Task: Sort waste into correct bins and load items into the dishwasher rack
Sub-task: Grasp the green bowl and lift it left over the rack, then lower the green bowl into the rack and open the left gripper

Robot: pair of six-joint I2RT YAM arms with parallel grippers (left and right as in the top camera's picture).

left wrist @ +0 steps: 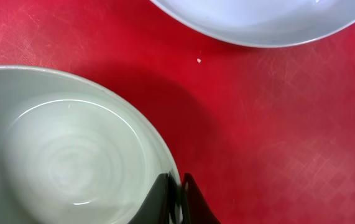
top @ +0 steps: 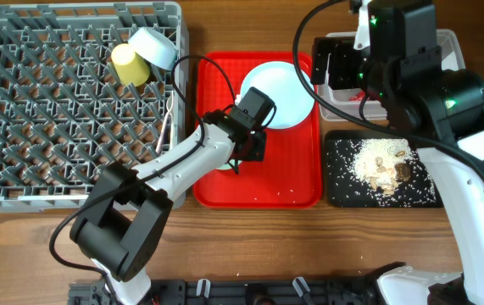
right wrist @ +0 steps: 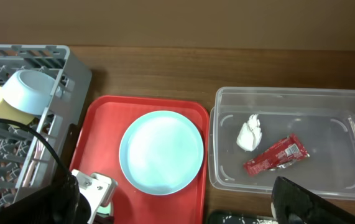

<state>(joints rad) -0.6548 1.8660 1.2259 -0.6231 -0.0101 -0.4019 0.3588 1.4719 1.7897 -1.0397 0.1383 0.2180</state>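
Observation:
My left gripper (left wrist: 178, 184) is shut on the right rim of the mint-green bowl (left wrist: 71, 155), which sits on the red serving tray (left wrist: 276, 137). In the overhead view the gripper (top: 243, 157) covers most of the bowl (top: 225, 166). The light blue plate (top: 277, 93) lies on the same tray just beyond. My right gripper (right wrist: 171, 199) is open and empty, held high over the clear tub (right wrist: 345, 106). The tub holds the white napkin (right wrist: 250, 134) and the red wrapper (right wrist: 275, 155). Rice scraps (top: 383, 163) lie in the black tray (top: 343, 193).
The grey dishwasher rack (top: 21, 110) fills the left side. It holds the yellow cup (top: 128, 63), a pale overturned bowl-like cup (top: 153, 47), and white cutlery (top: 168, 119) near its right wall. My left arm's cable arcs over the red tray.

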